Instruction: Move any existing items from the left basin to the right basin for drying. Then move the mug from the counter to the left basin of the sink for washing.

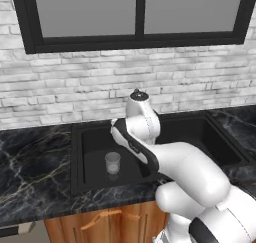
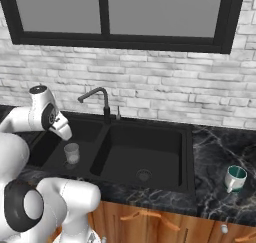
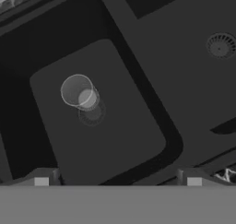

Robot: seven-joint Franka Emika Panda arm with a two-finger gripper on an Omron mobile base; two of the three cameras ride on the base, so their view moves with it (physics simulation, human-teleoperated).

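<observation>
A small pale translucent cup (image 1: 112,162) without a handle stands upright in the left basin (image 1: 95,147) of the black double sink. In the hand view the cup (image 3: 78,91) sits to the left of the round drain (image 3: 92,113), across the divider. My gripper (image 3: 117,180) hovers well above the left basin (image 3: 115,135), looking down into it. Its two fingertips (image 3: 41,179) stand wide apart with nothing between them. The right basin (image 2: 150,157) holds nothing but its drain (image 2: 143,175). The white mug (image 2: 235,178) with a teal inside stands on the black marble counter (image 2: 220,197), right of the sink.
A slim dark curved faucet (image 2: 97,99) rises behind the divider between the basins. A white brick wall and a dark-framed window (image 1: 140,17) stand behind the counter. Wooden cabinet fronts (image 2: 160,222) run below the counter's front edge.
</observation>
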